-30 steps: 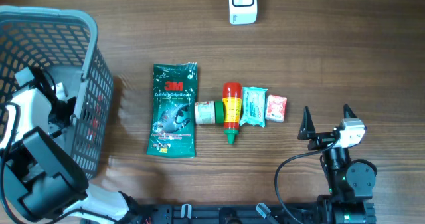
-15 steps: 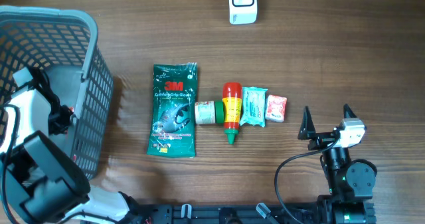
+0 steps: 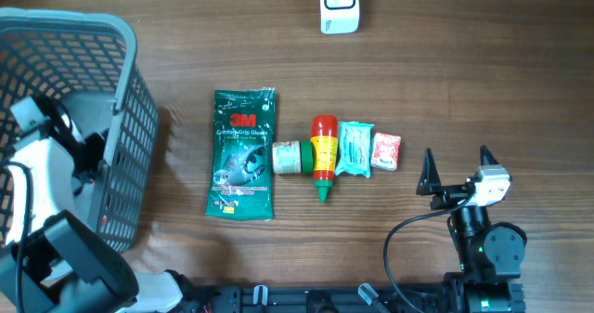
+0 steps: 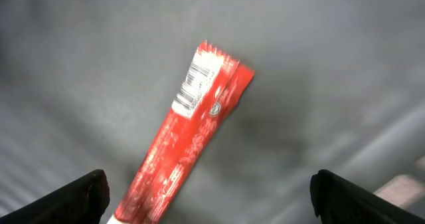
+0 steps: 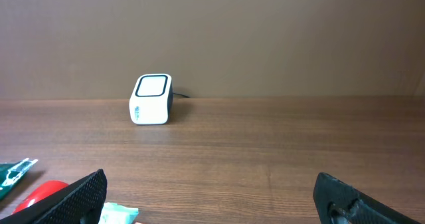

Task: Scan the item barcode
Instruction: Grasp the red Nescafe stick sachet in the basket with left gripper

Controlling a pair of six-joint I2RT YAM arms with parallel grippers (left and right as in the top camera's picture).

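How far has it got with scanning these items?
Still to scan: one red packet lies in the basket. In hand: nothing, both jaws stand open and empty. Looks done: five items in a row, glove pack to pink packet, set out on the table.

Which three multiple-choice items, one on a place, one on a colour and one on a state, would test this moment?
1. Where is the white scanner?
A. inside the basket
B. at the far edge of the table, standing alone
C. held by a tool

2. What colour is the packet under the left wrist camera?
A. blue
B. yellow
C. red

3. How is the right tool?
A. open and empty
B. shut on a bottle
C. shut on a packet

Answers:
1 B: the overhead view shows it on bare wood at the top edge, with nothing touching it.
2 C: the wrapper is red, with a white barcode patch at one end.
3 A: its jaws stand wide apart with nothing between them.
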